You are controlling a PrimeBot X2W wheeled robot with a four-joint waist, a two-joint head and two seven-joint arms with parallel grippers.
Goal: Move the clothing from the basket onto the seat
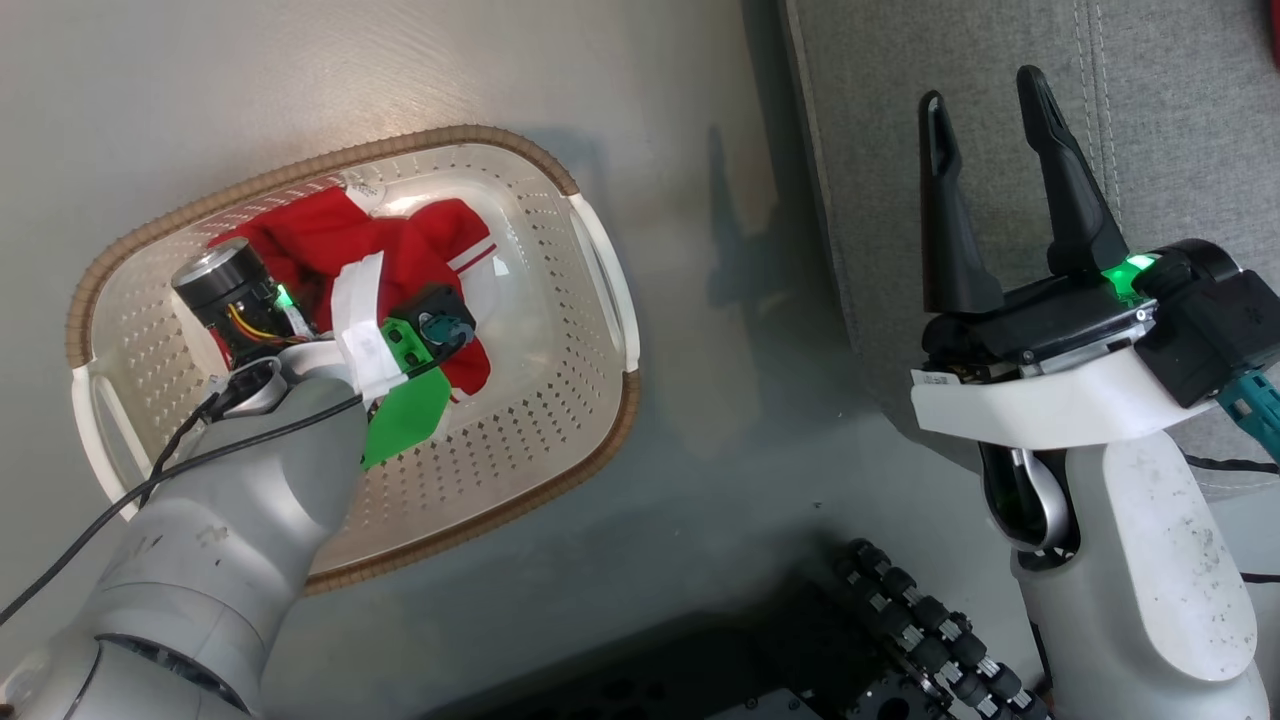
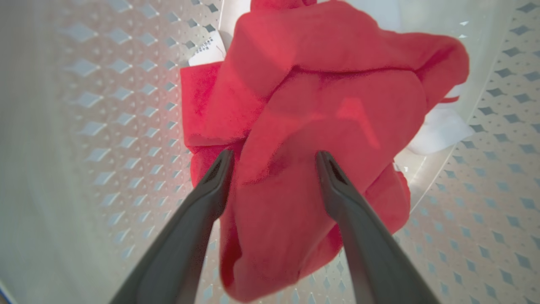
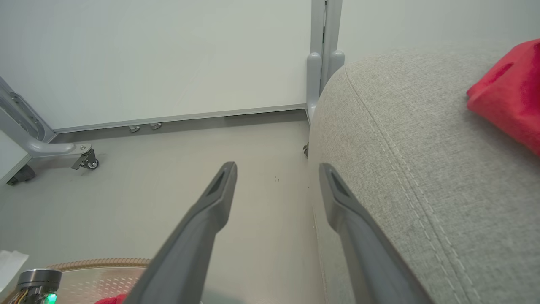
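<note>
The cream perforated basket point(image 1: 590, 300) with a brown rim stands on the floor at the left. Red and white clothing point(image 1: 340, 240) lies bunched inside it. My left forearm point(image 1: 250, 470) reaches down into the basket, hiding part of the pile. In the left wrist view my left gripper point(image 2: 274, 158) is open, its two fingers straddling a raised red fold of the clothing point(image 2: 329, 84). My right gripper point(image 1: 982, 90) is open and holds nothing, fingers up over the left edge of the grey seat point(image 1: 1180, 120). A red garment point(image 3: 510, 93) lies on the seat point(image 3: 400, 160).
Grey floor point(image 1: 740, 420) separates the basket from the seat. My base with black rollers point(image 1: 920, 620) is at the bottom. In the right wrist view a wheeled grey frame leg point(image 3: 84, 158) and a grey post point(image 3: 322, 63) stand by a pale wall.
</note>
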